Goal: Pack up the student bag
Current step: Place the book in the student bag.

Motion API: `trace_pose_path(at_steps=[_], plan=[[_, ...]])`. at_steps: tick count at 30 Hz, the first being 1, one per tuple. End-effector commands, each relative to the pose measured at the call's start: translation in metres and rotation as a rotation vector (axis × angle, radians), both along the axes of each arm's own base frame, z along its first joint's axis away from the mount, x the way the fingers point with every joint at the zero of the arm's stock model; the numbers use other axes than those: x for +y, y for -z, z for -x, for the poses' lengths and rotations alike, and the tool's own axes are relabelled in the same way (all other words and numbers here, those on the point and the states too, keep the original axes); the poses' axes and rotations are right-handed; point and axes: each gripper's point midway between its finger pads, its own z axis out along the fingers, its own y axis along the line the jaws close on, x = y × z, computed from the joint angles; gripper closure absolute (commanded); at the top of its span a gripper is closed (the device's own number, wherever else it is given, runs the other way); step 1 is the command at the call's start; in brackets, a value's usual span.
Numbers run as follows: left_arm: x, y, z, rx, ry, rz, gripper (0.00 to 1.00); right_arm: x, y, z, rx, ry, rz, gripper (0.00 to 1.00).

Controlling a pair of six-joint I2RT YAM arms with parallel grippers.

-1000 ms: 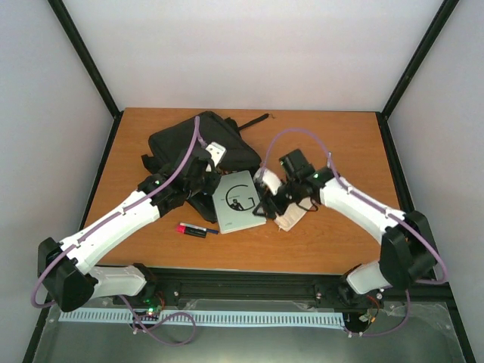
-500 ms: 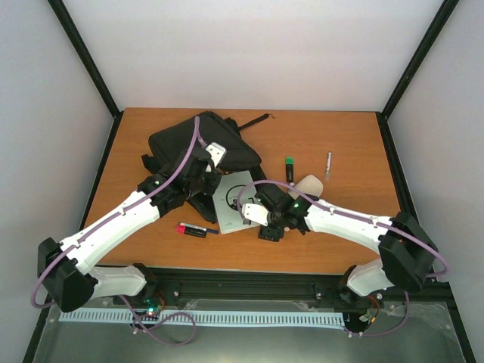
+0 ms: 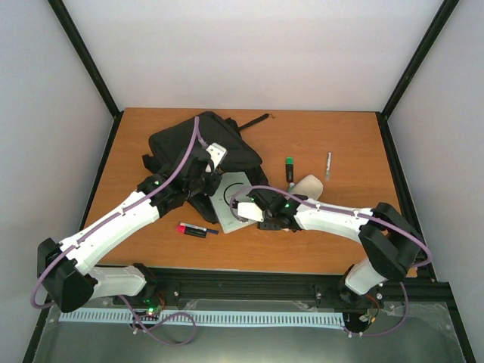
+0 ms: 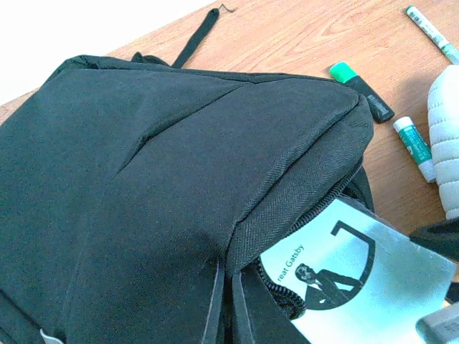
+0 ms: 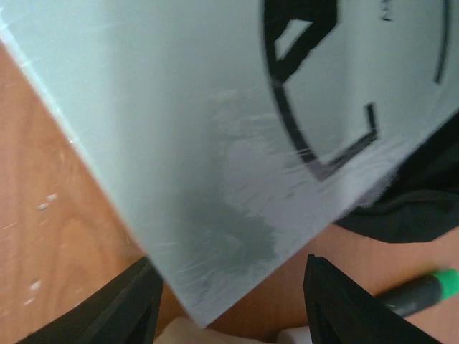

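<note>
The black student bag [image 3: 198, 145] lies at the back left and fills the left wrist view [image 4: 143, 179]. My left gripper [image 3: 203, 180] is shut on the fabric edge beside its open zip [image 4: 229, 287]. A pale book [image 3: 229, 198] with a black cover design sticks partly into that opening [image 4: 358, 279]. My right gripper [image 3: 249, 213] is open at the book's near right corner. In the right wrist view that corner [image 5: 215, 143] lies between the fingers [image 5: 122, 308], which do not grip it.
A green-capped highlighter [image 3: 289, 170], a cream pouch [image 3: 308, 186] and a pen [image 3: 328, 164] lie right of the book. A red and black marker [image 3: 195, 230] lies near the front. A small white-capped stick [image 4: 414, 147] lies beside the pouch.
My right arm has swung down and to the left, to the book's corner. The book has slid left, further into the bag's opening. The left arm has not moved.
</note>
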Motion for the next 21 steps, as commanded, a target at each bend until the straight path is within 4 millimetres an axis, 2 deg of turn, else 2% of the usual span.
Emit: trace_pose_path(at_steps=[1, 6, 14, 17, 21], plan=[[-0.016, -0.051, -0.004, -0.130, 0.056, 0.132, 0.99, 0.014, -0.020, -0.033, -0.201, -0.043, 0.009, 0.47], [-0.021, -0.048, -0.003, -0.114, 0.072, 0.138, 0.99, 0.028, -0.034, -0.053, -0.300, -0.055, -0.011, 0.50], [-0.022, -0.046, -0.003, -0.109, 0.074, 0.137, 0.99, 0.055, -0.028, -0.075, -0.295, 0.005, -0.066, 0.51], [-0.021, -0.047, -0.003, -0.110, 0.074, 0.137, 0.99, 0.055, -0.028, -0.073, -0.277, 0.010, -0.072, 0.51], [-0.021, -0.049, -0.003, -0.114, 0.074, 0.139, 0.99, 0.051, -0.031, -0.059, -0.232, -0.032, -0.075, 0.50]])
